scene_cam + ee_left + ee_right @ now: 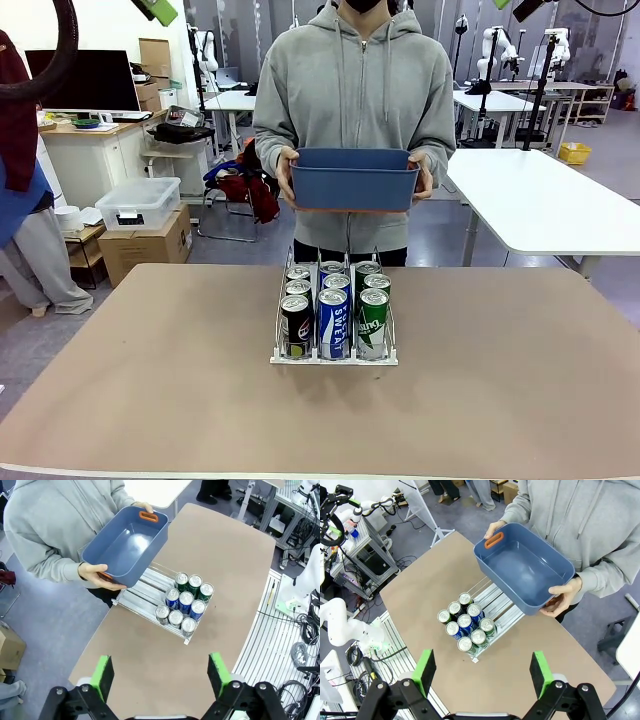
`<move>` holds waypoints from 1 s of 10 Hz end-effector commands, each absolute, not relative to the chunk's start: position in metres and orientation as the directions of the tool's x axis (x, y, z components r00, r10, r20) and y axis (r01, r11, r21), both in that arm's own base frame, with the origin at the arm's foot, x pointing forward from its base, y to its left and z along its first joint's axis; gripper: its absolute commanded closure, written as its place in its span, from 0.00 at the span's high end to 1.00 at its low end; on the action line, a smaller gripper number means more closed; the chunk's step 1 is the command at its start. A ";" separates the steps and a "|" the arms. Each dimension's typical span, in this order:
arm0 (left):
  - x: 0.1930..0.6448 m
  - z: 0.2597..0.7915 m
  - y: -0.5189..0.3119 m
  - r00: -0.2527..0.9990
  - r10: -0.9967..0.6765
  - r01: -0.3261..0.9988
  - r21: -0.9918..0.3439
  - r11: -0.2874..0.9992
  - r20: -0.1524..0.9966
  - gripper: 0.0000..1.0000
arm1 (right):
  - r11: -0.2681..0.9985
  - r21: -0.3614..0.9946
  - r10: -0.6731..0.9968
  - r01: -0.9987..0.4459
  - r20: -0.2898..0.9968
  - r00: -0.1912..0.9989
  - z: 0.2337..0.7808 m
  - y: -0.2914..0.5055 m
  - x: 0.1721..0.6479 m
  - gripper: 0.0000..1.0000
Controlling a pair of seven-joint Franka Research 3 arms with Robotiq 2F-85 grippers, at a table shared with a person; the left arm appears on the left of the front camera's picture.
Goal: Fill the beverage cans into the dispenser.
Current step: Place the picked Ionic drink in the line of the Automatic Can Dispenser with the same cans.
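While nine slim aluminium beverage cans [333,310] stand three per lane in the clear white-based dispenser [334,355] at mid-table, a person holds an empty blue plastic tub [355,179] above its far end. Left gripper [160,674] and right gripper [482,672] hang overhead, jaws apart.

Nine glossy metal beverage cans [333,318] with silver tops stood in a clear plastic dispenser [334,356] with thin shiny wire dividers. The worktop [150,380] looked matt, smooth and brown. At twelve o'clock, a person in soft grey cloth held a smooth matt blue plastic tub [355,180].
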State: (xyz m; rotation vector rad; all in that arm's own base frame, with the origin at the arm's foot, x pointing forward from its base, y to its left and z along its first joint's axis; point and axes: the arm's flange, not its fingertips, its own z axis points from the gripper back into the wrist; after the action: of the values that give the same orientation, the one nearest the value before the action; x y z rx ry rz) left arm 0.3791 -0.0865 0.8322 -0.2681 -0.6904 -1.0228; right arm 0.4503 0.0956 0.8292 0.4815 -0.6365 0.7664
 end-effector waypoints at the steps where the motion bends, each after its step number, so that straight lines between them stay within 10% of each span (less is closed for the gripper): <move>1: 0.379 0.833 -0.083 0.339 -0.689 0.855 0.097 0.510 0.641 1.00 | 0.629 0.184 0.473 -0.756 0.681 0.559 0.828 0.095 0.447 1.00; 10: 0.379 0.833 -0.083 0.339 -0.689 0.855 0.097 0.510 0.641 1.00 | 0.629 0.184 0.473 -0.756 0.681 0.559 0.828 0.095 0.447 1.00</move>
State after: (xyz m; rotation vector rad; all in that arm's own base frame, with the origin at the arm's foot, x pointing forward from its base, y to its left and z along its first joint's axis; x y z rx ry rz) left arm 0.3791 -0.0861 0.8327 -0.2675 -0.6911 -1.0220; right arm 0.4503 0.0956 0.8292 0.4815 -0.6365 0.7664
